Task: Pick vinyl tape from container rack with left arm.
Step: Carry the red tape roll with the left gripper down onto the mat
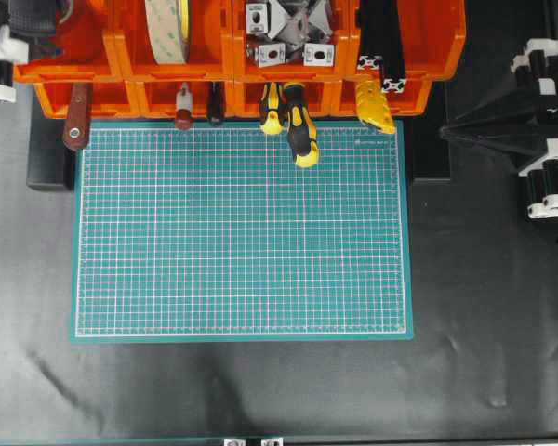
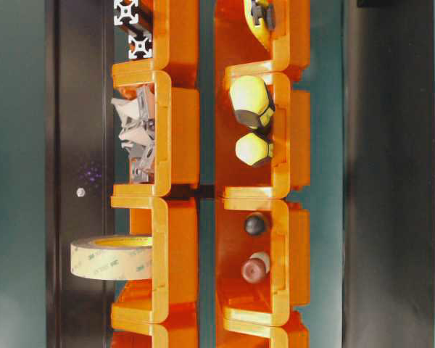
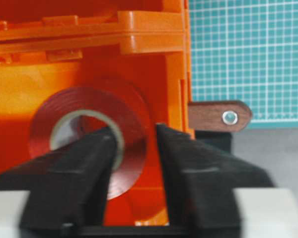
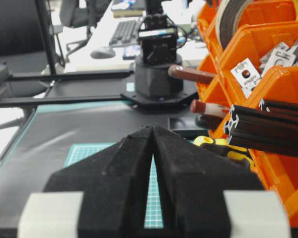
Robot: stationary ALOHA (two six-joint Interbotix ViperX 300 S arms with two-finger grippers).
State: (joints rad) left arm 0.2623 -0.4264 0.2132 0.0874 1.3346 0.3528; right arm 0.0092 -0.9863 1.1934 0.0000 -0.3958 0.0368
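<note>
In the left wrist view the left arm's black gripper (image 3: 134, 131) stands with fingers apart straddling the wall of the glossy red vinyl tape ring (image 3: 89, 136), lying flat inside the bright orange plastic container rack (image 3: 154, 34), one finger entering its white core.

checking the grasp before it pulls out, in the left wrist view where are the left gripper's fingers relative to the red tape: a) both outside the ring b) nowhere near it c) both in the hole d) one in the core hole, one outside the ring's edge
d: the left gripper has one finger reaching into the white core of the tape, the other beside the ring's outer edge, with the tape's wall between them.
</note>
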